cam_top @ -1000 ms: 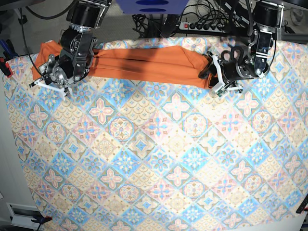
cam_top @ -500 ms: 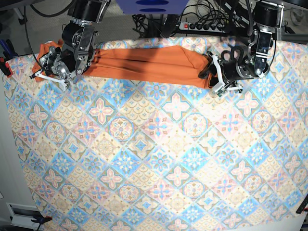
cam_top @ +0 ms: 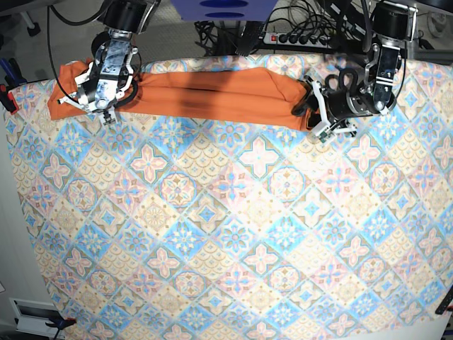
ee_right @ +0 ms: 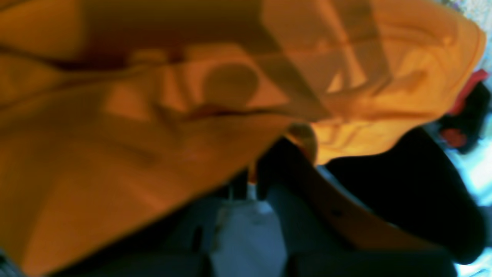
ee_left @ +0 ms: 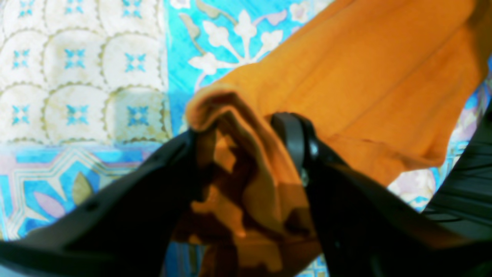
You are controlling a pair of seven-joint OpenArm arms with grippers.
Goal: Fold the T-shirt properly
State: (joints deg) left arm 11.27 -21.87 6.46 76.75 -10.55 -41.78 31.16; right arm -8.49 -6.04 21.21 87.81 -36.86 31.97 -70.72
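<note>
Currently the T-shirt (cam_top: 212,93) lies as a long narrow band along the far edge of the patterned cloth (cam_top: 233,234), one end under each arm.

Left claw (ee_left: 246,154): jaws part-way apart with a bunched fold of orange fabric pinched between them, per wrist view; counted as gripping the shirt end. In the base view this claw (cam_top: 320,113) sits at the band's end on that view's right.

Right claw (cam_top: 99,99): sits over the other end. Its wrist view is blurred and filled w/ orange fabric; jaws read as closed, and fabric appears caught at the tips, so judged gripping the shirt too.

Step in hand, by my judgement: both ends held, ready to bring the band over on itself. To do well: keep both ends level, lift evenly, keep slight tension so thin fabric doesn't sag or twist, lay edge on edge, release only when flat. Risk: soft layers slipping from the pinch.

Count: 1 shirt, 1 patterned cloth, 2 claws.
</note>
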